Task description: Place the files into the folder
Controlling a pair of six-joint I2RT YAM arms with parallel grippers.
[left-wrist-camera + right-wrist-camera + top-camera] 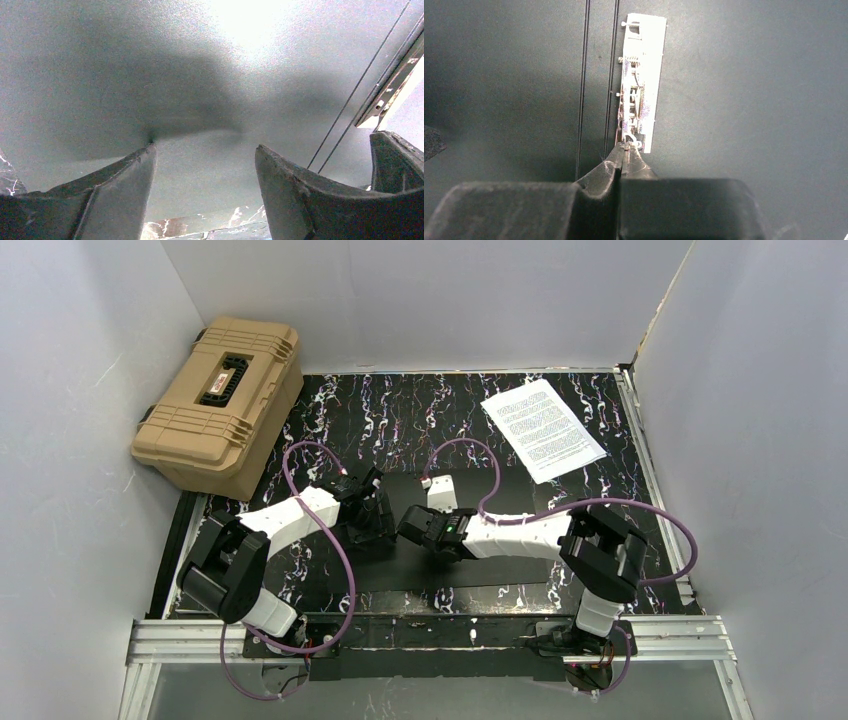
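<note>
The folder lies open in the middle of the table, black inside up; it fills the left wrist view and the right wrist view. A metal clip runs along its spine and also shows in the left wrist view. My right gripper is shut, its tips at the clip's near end; in the top view it points left. My left gripper is open and empty, low over the black inside. The files, printed white sheets, lie flat at the back right, apart from both grippers.
A tan ribbed hard case stands at the back left, partly off the black marbled mat. White walls close in the left, back and right sides. Purple cables loop over both arms.
</note>
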